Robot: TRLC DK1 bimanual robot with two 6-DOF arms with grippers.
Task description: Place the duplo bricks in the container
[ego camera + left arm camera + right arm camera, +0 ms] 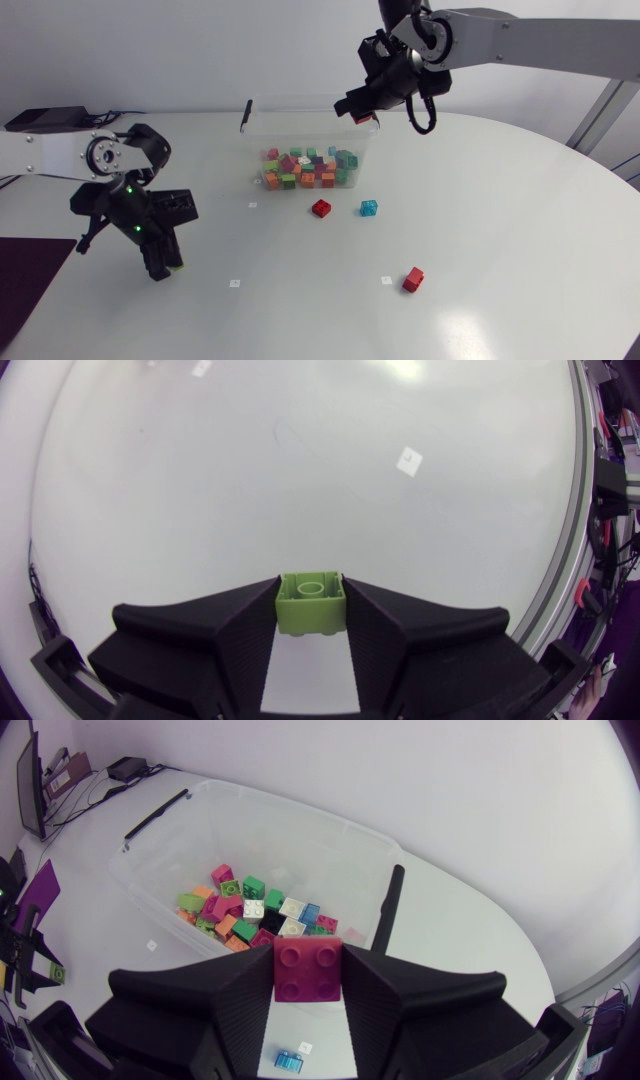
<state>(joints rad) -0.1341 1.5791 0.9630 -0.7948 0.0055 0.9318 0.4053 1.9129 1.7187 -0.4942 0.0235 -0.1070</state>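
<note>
The left gripper (311, 590) is holding a light green duplo brick (310, 605). One black finger presses on each side of it, and a round bump shows on the brick. From above, this gripper points down, low over the white table (500, 250) on the left side, well apart from the container. The right gripper (362, 112) is up in the air above the right end of the clear plastic container (262, 125). It is holding a dark pink brick (307, 970) with four bumps, squeezed between its two fingers. Inside the container is a pile of bricks (250, 910) in lots of colours: green, orange, pink, blue, white and black. A black clip (390, 910) sits on the end of the container nearest the right gripper. Three bricks lie on the table outside the container. A red brick (321, 208) is near the front wall of the container. A see-through blue brick (368, 207) is near it, on its right. A second red brick (412, 279) lies further away, closer to the front of the table and well apart from the other two. A few small white squares (234, 283) are stuck flat on the table.
</note>
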